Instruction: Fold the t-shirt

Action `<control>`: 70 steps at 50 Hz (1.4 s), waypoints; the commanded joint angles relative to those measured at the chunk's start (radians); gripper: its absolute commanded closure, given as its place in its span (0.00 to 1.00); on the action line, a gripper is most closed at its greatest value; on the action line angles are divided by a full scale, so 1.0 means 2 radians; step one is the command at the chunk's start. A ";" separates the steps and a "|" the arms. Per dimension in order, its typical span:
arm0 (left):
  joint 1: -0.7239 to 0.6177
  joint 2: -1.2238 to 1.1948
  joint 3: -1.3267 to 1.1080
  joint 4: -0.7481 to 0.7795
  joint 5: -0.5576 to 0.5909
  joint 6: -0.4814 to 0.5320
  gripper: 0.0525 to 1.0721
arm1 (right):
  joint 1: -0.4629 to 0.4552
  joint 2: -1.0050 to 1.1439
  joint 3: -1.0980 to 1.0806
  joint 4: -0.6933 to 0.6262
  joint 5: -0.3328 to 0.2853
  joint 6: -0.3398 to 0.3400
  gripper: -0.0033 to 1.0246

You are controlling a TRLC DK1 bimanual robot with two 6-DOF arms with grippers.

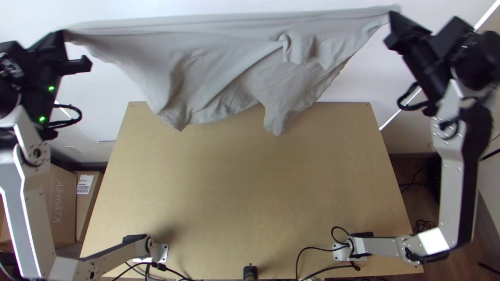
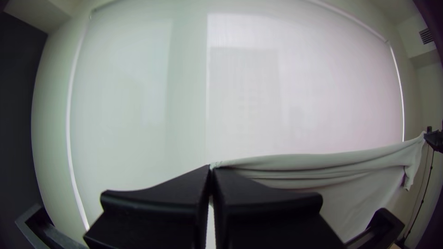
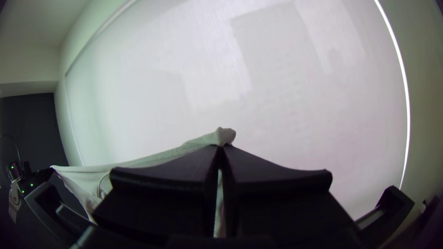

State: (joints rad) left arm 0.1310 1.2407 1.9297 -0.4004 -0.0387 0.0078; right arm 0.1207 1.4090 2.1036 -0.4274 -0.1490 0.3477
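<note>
Bright up top here, with soft shadows lying on the wooden table; over to the wrist views, and light glows through the pale blind, a white streak blazing down its side! Straight edges bow outward; corners sink into darkness.

From table centre: shirt at 12 o'clock, stretched between left gripper, 10 o'clock, and right gripper, 1 o'clock. Boxes at 9 o'clock, beside table.
</note>
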 commanded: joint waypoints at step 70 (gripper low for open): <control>-0.019 -0.204 -0.652 0.193 -0.011 -0.044 0.98 | 0.058 -0.201 -0.672 0.149 0.020 0.053 0.97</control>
State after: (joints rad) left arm 0.0963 0.7364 0.6418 -0.1001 -0.0586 -0.0536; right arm 0.2401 0.9188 0.7803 -0.2192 -0.1246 0.4229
